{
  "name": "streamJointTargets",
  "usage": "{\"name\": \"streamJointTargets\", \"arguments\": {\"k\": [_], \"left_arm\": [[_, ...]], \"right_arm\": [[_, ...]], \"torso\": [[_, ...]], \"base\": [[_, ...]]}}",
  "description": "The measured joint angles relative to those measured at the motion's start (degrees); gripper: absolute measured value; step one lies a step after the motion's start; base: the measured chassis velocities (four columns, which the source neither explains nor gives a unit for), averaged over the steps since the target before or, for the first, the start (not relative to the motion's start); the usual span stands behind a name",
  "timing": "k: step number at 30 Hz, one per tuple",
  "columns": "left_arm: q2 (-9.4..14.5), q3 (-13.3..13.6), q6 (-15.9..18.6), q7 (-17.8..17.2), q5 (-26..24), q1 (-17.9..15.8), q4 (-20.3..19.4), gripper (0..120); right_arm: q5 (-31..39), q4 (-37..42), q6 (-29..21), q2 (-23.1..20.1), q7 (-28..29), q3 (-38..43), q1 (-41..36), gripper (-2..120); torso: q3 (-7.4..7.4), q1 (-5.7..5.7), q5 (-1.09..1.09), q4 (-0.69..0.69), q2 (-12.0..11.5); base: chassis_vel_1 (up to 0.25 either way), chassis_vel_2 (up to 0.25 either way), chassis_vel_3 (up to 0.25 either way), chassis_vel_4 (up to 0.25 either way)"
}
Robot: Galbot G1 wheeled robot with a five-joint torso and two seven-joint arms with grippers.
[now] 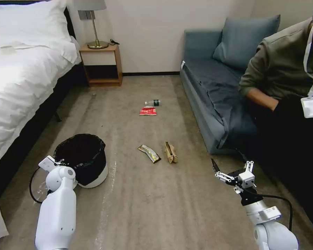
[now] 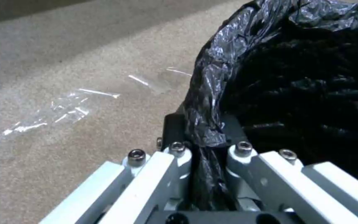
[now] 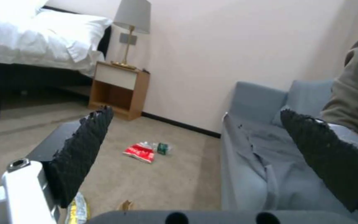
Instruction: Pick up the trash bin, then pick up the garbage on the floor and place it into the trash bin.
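The trash bin [image 1: 82, 158] stands on the floor [image 1: 156, 201] at the left, its black bag [image 2: 295, 81] crinkled over the rim. My left gripper [image 2: 206, 137] is shut on the bagged rim at the bin's near-left side. Ahead lie the garbage pieces: a clear bottle [image 1: 153, 102], a red-white packet [image 1: 147, 111], a dark-gold wrapper [image 1: 149, 153] and a brown paper bag [image 1: 170, 152]. My right gripper [image 1: 230, 164] hovers open at the right, near the sofa, with nothing between its pads [image 3: 84, 149]. From the right wrist, the packet [image 3: 139, 152] and bottle [image 3: 162, 148] lie far ahead.
A white bed [image 1: 21, 80] runs along the left, with a wooden nightstand [image 1: 101, 66] and a lamp [image 1: 94, 24] at the back. A blue-grey sofa [image 1: 212, 97] lines the right, with a person [image 1: 288, 69] seated on it. Clear film [image 2: 54, 112] lies on the carpet beside the bin.
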Motion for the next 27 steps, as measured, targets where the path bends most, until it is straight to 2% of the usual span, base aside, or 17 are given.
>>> {"name": "streamJointTargets", "arguments": {"k": [3, 5, 6, 7, 8, 10, 11, 12, 14, 15, 17, 18, 20, 21, 24, 25, 27], "left_arm": [[-0.06, 0.03, 0.00, 0.91, 0.70, 1.08, -1.37, 5], [-0.32, 0.11, -0.33, 2.26, 3.00, 3.05, -4.14, 5], [-0.32, 0.11, -0.33, 2.26, 3.00, 3.05, -4.14, 5], [-0.51, 0.23, -0.01, 3.41, 5.03, 4.70, -6.79, 5], [-0.51, 0.23, -0.01, 3.41, 5.03, 4.70, -6.79, 5], [-0.39, 0.65, 1.77, 5.32, 6.87, 7.39, -12.27, 5], [-0.39, 0.65, 1.77, 5.32, 6.87, 7.39, -12.27, 5], [-0.30, 0.71, 2.79, 6.06, 7.84, 8.60, -15.21, 5], [0.01, 0.82, 4.83, 7.20, 9.80, 10.65, -21.35, 4], [0.01, 0.82, 4.83, 7.20, 9.80, 10.65, -21.35, 4], [0.89, 1.09, 6.34, 8.43, 11.06, 12.49, -27.87, 4], [0.89, 1.09, 6.34, 8.43, 11.06, 12.49, -27.87, 4], [1.79, 1.13, 7.51, 9.47, 12.25, 14.25, -32.30, 4], [2.05, 1.11, 7.88, 10.11, 12.80, 14.94, -33.64, 4], [2.13, 1.07, 8.00, 10.46, 13.10, 15.20, -34.11, 4], [2.43, 0.80, 8.33, 12.17, 14.60, 16.40, -35.86, 4], [2.68, 0.60, 8.35, 13.27, 15.41, 17.28, -36.98, 4]], "right_arm": [[-0.07, 0.00, 0.00, -0.04, 1.60, -0.08, -0.01, 100], [-0.04, 0.01, -0.16, -0.04, 2.89, -0.15, 0.12, 100], [-0.04, 0.01, -0.16, -0.04, 2.89, -0.15, 0.12, 100], [-0.08, 0.07, -0.60, 0.00, 2.67, -0.01, 0.25, 100], [-0.08, 0.07, -0.60, 0.00, 2.67, -0.01, 0.25, 100], [-0.22, -0.16, -0.56, 0.21, 4.47, -0.42, 0.73, 100], [-0.22, -0.16, -0.56, 0.21, 4.47, -0.42, 0.73, 100], [-0.32, -0.45, -0.49, 0.41, 6.30, -0.87, 1.02, 100], [-0.59, -0.95, -0.32, 0.83, 10.12, -1.93, 1.66, 100], [-0.59, -0.95, -0.32, 0.83, 10.12, -1.93, 1.66, 100], [-0.63, -1.30, -0.24, 0.97, 12.83, -3.18, 2.00, 100], [-0.63, -1.30, -0.24, 0.97, 12.83, -3.18, 2.00, 100], [-0.63, -1.65, 0.67, 1.08, 14.42, -3.89, 2.36, 100], [-0.74, -1.79, 1.10, 1.14, 14.99, -4.11, 2.50, 100], [-0.85, -1.86, 1.27, 1.17, 15.37, -4.24, 2.55, 100], [-1.31, -2.02, 1.81, 1.34, 17.02, -4.62, 2.70, 100], [-1.56, -2.12, 2.54, 1.45, 18.30, -5.00, 2.76, 100]], "torso": [[0.01, 0.00, -0.05, 0.01, -0.01], [0.04, 0.01, -0.16, 0.02, -0.03], [0.04, 0.01, -0.16, 0.02, -0.03], [0.06, 0.01, -0.23, 0.01, -0.04], [0.06, 0.01, -0.23, 0.01, -0.04], [0.06, 0.01, -0.18, -0.01, -0.04], [0.06, 0.01, -0.18, -0.01, -0.04], [0.05, 0.01, -0.10, -0.01, -0.04], [0.04, 0.01, -0.12, 0.03, -0.04], [0.04, 0.01, -0.12, 0.03, -0.04], [0.02, 0.01, -0.03, 0.00, -0.04], [0.02, 0.01, -0.03, 0.00, -0.04], [0.02, 0.01, -0.04, -0.01, -0.03], [0.03, 0.01, -0.04, 0.00, -0.03], [0.02, 0.01, -0.04, 0.00, -0.03], [0.02, 0.01, -0.05, 0.02, -0.03], [0.02, 0.01, -0.05, 0.02, -0.03]], "base": [[0.000, 0.000, 0.000, 0.000], [0.000, 0.000, 0.000, 0.000], [0.000, 0.000, 0.000, 0.000], [0.000, 0.000, 0.000, 0.000], [0.000, 0.000, 0.000, 0.000], [0.000, 0.000, 0.000, 0.000], [0.000, 0.000, 0.000, 0.000], [0.000, 0.000, 0.000, 0.000], [0.000, 0.000, 0.000, 0.000], [0.000, 0.000, 0.000, 0.000], [0.000, 0.000, 0.000, 0.000], [0.000, 0.000, 0.000, 0.000], [0.000, 0.000, 0.000, 0.000], [0.000, 0.000, 0.000, 0.000], [0.000, 0.000, 0.000, 0.000], [0.000, 0.000, 0.000, 0.000], [0.000, 0.000, 0.000, 0.000]]}}
